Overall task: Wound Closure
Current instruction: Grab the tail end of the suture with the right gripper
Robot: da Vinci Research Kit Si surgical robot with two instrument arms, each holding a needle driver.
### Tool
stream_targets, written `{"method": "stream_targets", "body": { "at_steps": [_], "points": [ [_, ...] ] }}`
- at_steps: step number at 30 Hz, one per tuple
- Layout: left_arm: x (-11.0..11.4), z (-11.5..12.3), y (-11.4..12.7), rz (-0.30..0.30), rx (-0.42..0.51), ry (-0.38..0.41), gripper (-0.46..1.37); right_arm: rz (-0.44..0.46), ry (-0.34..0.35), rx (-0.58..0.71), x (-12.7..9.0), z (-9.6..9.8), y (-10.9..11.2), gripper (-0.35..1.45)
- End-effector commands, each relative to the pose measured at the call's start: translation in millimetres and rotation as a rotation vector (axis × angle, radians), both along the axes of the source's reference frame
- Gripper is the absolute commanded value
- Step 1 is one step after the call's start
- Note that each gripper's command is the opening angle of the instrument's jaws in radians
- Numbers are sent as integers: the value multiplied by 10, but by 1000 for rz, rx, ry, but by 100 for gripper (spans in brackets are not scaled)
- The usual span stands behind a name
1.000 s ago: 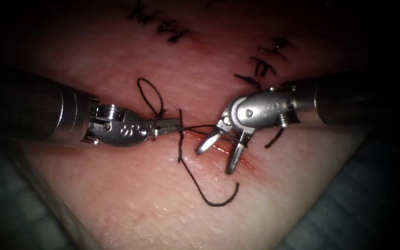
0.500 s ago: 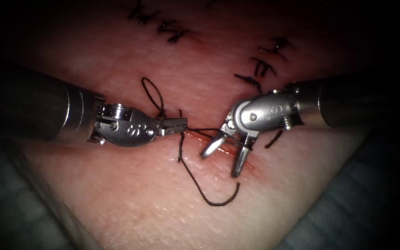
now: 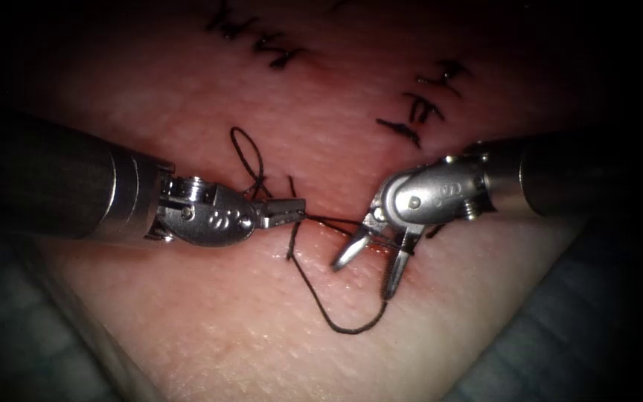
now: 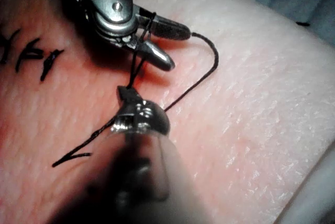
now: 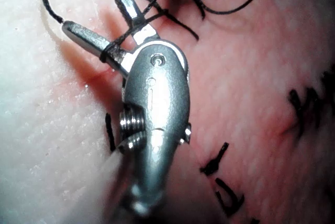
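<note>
Left fingers (image 3: 295, 211): clamped on the thread (image 3: 336, 321).
Right fingers (image 3: 370, 268): spread apart, thread wrapped round them, gripping nothing.
Needle: cannot tell.

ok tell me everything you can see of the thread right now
The thread is thin, dark and limp-looking. The left tool, its fingers shut, pinches it left of the cut. From there a taut strand runs to the right tool and wraps around its open fingers. A loop stands above the left tool; a slack curve lies on the tissue below, touching the right tool's lower tip.
</note>
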State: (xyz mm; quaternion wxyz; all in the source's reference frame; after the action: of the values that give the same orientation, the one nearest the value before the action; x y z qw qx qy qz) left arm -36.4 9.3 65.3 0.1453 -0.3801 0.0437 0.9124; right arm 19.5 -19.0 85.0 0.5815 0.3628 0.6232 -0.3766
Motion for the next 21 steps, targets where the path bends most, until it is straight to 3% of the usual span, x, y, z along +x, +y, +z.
{"method": "stream_targets", "body": {
  "at_steps": [1, 21],
  "points": [
    [-1, 0, 0, 4, 6, -1, -35, -5, 1, -3, -1, 2, -2, 96],
    [-7, 0, 2, -1, 5, 3, -35, -62, 8, -16, -8, -6, -24, 95]
  ]
}}
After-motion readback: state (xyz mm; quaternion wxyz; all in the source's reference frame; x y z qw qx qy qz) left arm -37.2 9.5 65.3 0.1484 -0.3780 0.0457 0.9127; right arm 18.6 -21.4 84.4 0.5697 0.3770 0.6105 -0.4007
